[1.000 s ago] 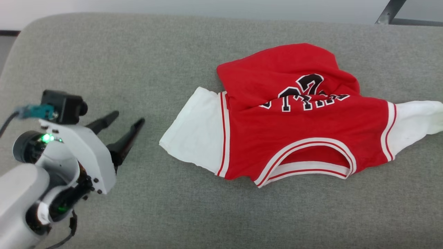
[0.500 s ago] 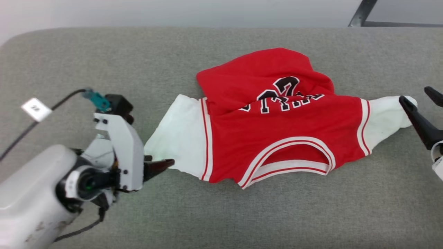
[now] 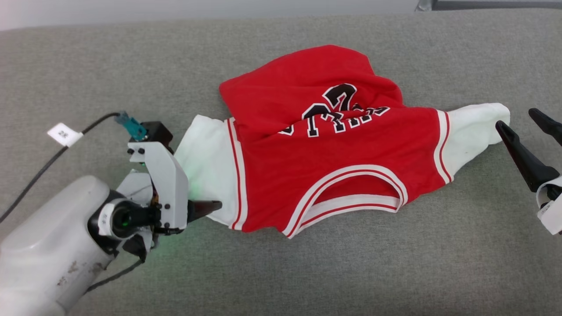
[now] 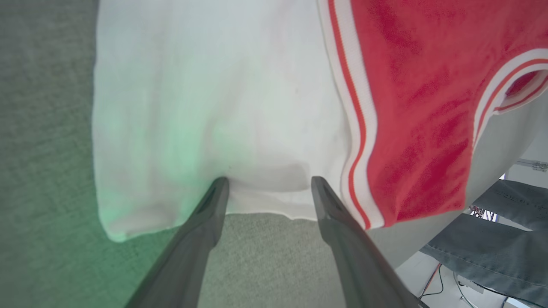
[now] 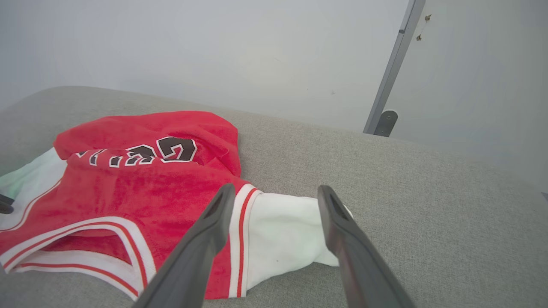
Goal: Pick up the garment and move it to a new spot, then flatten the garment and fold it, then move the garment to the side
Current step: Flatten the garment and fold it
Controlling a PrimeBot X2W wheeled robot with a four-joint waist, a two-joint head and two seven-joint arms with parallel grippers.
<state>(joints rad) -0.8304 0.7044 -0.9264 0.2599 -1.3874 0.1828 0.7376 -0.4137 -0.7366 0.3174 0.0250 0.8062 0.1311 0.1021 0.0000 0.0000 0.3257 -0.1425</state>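
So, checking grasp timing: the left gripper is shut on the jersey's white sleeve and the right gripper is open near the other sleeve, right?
Not quite. The left gripper is open, not shut: the left wrist view shows its fingers spread, tips at the white sleeve of the jersey. The right gripper is open near the other sleeve.

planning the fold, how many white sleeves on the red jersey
2 on the red jersey: one white sleeve at the left gripper, the other sleeve near the right gripper.
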